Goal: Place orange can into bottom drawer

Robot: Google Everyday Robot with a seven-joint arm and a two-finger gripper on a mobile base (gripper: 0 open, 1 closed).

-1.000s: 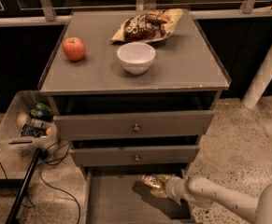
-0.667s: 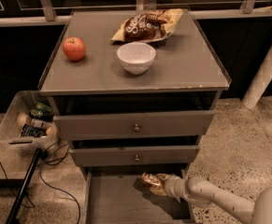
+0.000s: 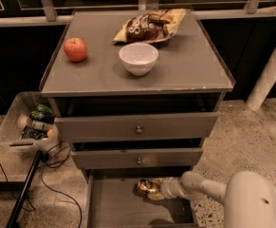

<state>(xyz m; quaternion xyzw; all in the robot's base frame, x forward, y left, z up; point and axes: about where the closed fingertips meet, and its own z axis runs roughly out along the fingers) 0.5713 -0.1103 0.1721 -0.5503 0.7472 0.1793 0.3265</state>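
Observation:
The orange can (image 3: 147, 187) is a small shiny gold-brown can held sideways over the grey floor of the open bottom drawer (image 3: 114, 205). My gripper (image 3: 152, 190) reaches in from the lower right on a pale arm (image 3: 208, 189) and is shut on the can, just below the front of the middle drawer. The can sits a little above the drawer floor, towards the drawer's back right. The drawer's low left wall (image 3: 88, 198) shows; its front is out of view.
On the cabinet top (image 3: 194, 65) stand a red apple (image 3: 75, 49), a white bowl (image 3: 138, 57) and a snack bag (image 3: 149, 25). Two upper drawers with small knobs (image 3: 138, 129) are partly open. A clear bin (image 3: 26, 120) and cables lie on the floor at left.
The gripper with the can has moved down into the bottom drawer, edging slightly left.

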